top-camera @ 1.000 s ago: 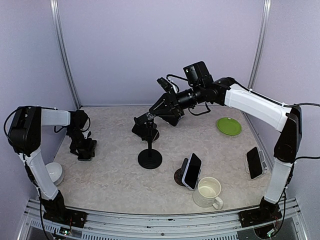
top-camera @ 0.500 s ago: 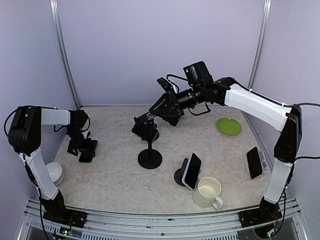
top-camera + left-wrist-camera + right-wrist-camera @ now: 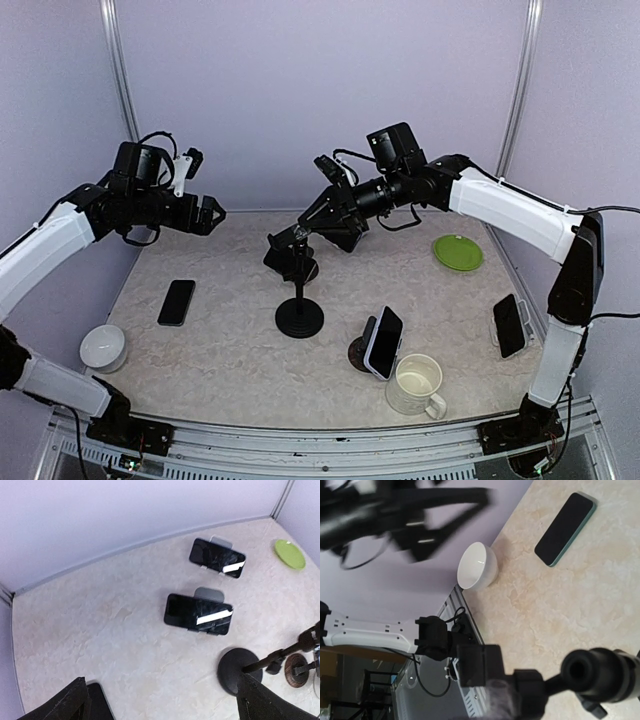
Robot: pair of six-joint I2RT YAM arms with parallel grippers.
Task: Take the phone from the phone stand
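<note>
The phone lies flat and dark on the table at the left, apart from everything; in the right wrist view the phone shows a teal edge. The black phone stand has a round base and a thin pole and carries no phone. My right gripper is shut on the stand's clamp head. My left gripper hangs open and empty, high above the table's back left. In the left wrist view both fingers frame bare table, with the stand's base to the right.
Two other phones rest on small holders at the right. A cream mug stands near the front, a green plate at the back right, a white bowl at the front left.
My left gripper opened, let go of the phone on the table, and rose up and back. The phone stays flat. The right arm has not moved.
</note>
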